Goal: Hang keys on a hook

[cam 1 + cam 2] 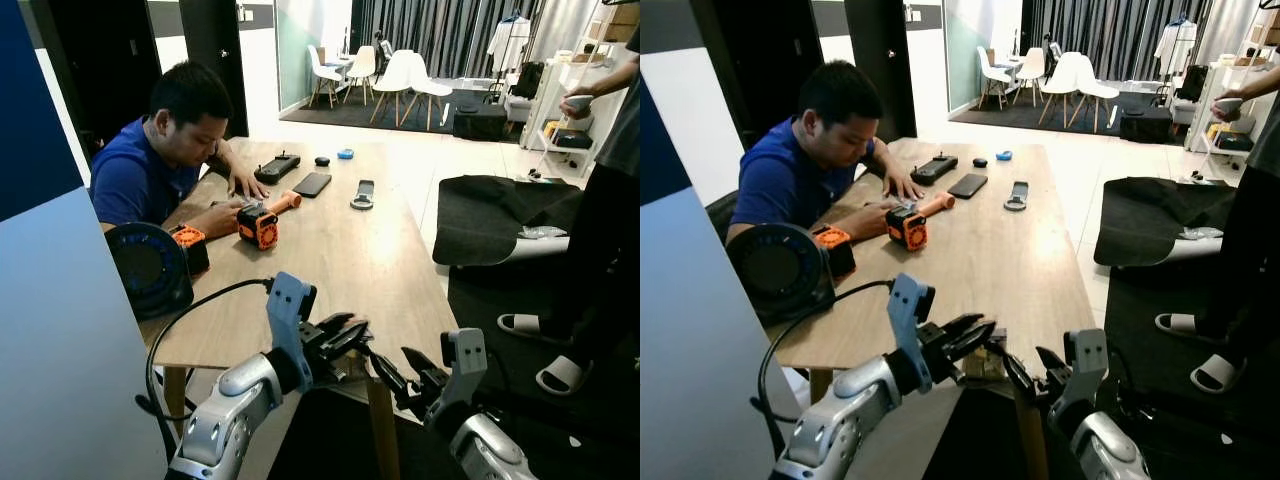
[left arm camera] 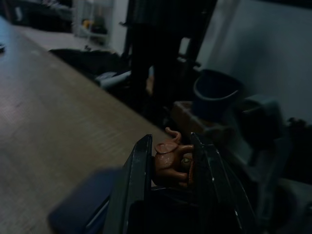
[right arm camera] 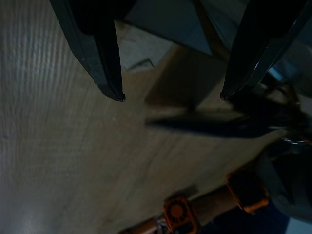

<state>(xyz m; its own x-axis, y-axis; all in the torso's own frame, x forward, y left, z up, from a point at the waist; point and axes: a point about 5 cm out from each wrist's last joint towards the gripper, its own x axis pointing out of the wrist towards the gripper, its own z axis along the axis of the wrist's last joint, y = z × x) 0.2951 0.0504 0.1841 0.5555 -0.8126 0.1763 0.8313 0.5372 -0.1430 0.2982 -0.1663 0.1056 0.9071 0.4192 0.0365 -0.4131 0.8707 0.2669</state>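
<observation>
Keys (image 2: 171,163) clamped in left gripper (image 2: 168,146)

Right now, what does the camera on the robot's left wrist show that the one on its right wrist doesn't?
Only the left wrist view shows the left gripper shut on a small brown elephant charm, with a dark bucket and a standing person's dark legs beyond. Only the right wrist view shows the right gripper open with nothing between its fingers, and an orange tool. Both show the wooden table.
</observation>
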